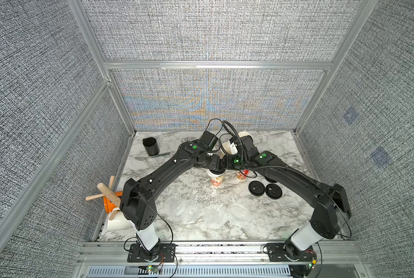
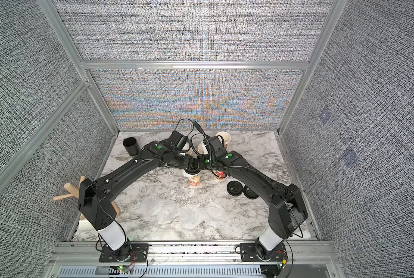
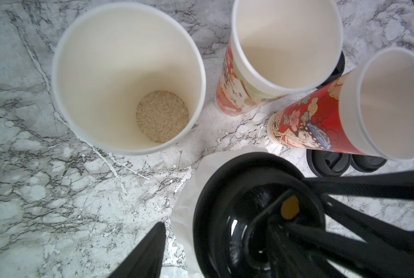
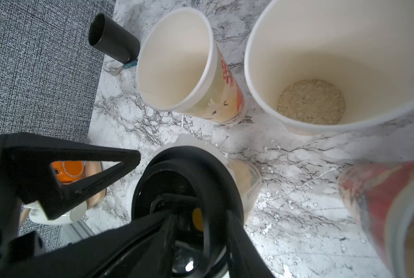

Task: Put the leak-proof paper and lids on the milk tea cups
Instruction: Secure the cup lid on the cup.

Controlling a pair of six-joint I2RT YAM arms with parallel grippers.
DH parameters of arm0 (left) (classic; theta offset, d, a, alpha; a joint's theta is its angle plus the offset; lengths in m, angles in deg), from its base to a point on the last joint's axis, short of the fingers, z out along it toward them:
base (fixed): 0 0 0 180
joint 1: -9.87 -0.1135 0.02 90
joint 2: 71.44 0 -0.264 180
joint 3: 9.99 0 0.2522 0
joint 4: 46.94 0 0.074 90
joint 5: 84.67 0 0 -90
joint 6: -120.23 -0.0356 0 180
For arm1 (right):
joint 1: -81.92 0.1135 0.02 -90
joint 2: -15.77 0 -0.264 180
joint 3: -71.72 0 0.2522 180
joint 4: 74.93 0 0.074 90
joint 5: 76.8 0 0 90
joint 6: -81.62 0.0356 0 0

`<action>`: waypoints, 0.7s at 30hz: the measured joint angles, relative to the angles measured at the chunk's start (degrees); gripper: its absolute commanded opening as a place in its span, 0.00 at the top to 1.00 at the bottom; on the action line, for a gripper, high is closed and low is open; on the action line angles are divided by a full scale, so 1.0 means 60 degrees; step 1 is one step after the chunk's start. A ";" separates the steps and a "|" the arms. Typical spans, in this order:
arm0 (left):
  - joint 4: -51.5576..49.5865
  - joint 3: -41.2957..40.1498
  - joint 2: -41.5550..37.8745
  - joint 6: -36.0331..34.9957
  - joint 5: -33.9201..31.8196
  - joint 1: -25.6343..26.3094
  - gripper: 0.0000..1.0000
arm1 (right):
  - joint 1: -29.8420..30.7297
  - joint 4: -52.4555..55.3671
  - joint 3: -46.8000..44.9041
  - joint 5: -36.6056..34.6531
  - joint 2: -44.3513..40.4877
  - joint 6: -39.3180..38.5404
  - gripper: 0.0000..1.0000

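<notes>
Marble desk [image 1: 261, 231] holds a cup [image 1: 217, 180] capped with paper [image 3: 189, 192] and black lid [image 3: 225, 173], left hand [image 1: 214, 166] spread around it, right hand [image 4: 174, 204] at the lid, part open

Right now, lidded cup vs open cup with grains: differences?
The lidded cup wears a black lid; the open cup has a bare mouth. White paper pokes from under the lidded cup's lid; the open cup has none. The open cup's grains show; the lidded cup's inside is hidden. Both stand upright.
</notes>
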 measured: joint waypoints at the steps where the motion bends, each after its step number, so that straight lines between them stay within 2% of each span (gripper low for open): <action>1: -0.0015 0.0018 0.0000 -0.0004 0.0000 -0.0007 0.33 | 0.0000 -0.0109 -0.0055 -0.0004 0.0004 0.0004 0.65; 9: -0.0583 0.0382 -0.0087 -0.0146 -0.0051 -0.0011 0.26 | 0.0004 -0.0688 -0.0499 -0.0080 -0.0131 0.0076 0.66; 14: -0.0914 0.0554 -0.0477 -0.0262 -0.0015 0.0000 0.25 | 0.0000 -0.0903 -0.0627 -0.0178 -0.0153 0.0113 0.66; 18: -0.0936 0.0539 -0.0976 -0.0164 -0.0277 0.0004 0.33 | 0.0000 -0.0994 -0.0627 -0.0259 -0.0124 0.0142 0.67; 21: -0.0900 0.0182 -0.1399 0.0073 -0.0517 -0.0015 0.46 | 0.0000 -0.1013 -0.0619 -0.0291 -0.0113 0.0146 0.67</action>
